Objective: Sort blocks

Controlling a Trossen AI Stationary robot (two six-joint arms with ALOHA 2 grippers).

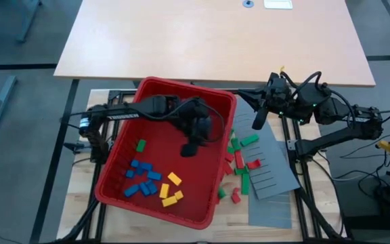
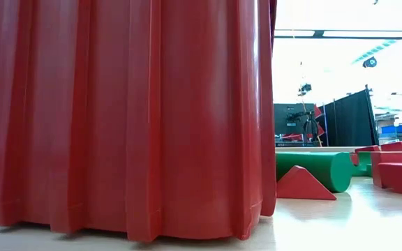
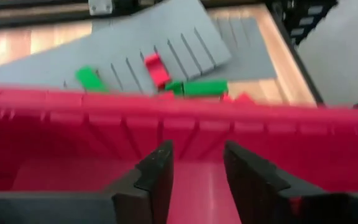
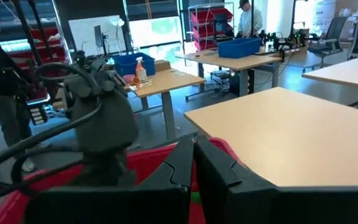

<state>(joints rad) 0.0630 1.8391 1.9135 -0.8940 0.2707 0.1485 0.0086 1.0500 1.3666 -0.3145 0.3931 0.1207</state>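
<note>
A big red bin holds blue blocks, yellow blocks and one green block on its floor. Red and green blocks lie on the table and on a grey slotted panel right of the bin. My left gripper is inside the bin near its right wall, open, with nothing between its fingers. My right gripper hovers shut over the bin's far right corner, holding nothing. The low view shows the bin's wall and blocks beside it.
A wooden table top lies beyond the work table. A second grey panel sits at the near right. Cables and a stand are at the far right. In the right wrist view, people stand in the room behind.
</note>
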